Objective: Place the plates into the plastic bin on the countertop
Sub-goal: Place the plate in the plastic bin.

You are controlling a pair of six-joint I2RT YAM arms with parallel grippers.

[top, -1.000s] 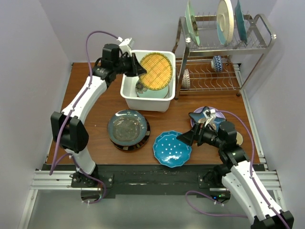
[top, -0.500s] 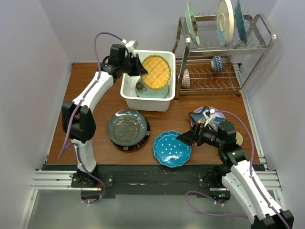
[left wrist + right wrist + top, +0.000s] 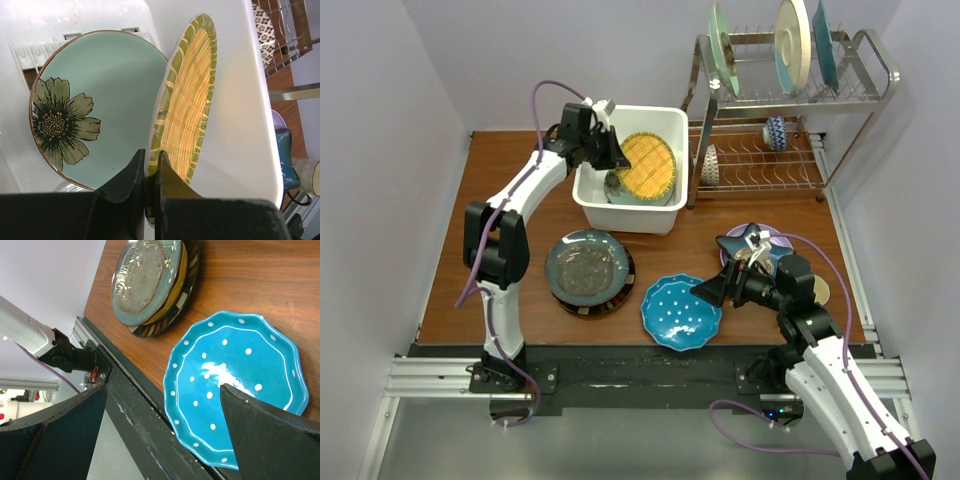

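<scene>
Left jaws pinch the rim of the tilted yellow woven-pattern plate point(image 3: 187, 115); released carelessly, it may strike the mint flower plate point(image 3: 110, 100). Right jaws are spread.

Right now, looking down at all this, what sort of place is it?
Probably a mock kitchen counter built as a test booth: a metal wire dish rack, a white rectangular plastic dish tub, and a reddish-brown wooden tabletop boxed in by plain pale walls.
</scene>
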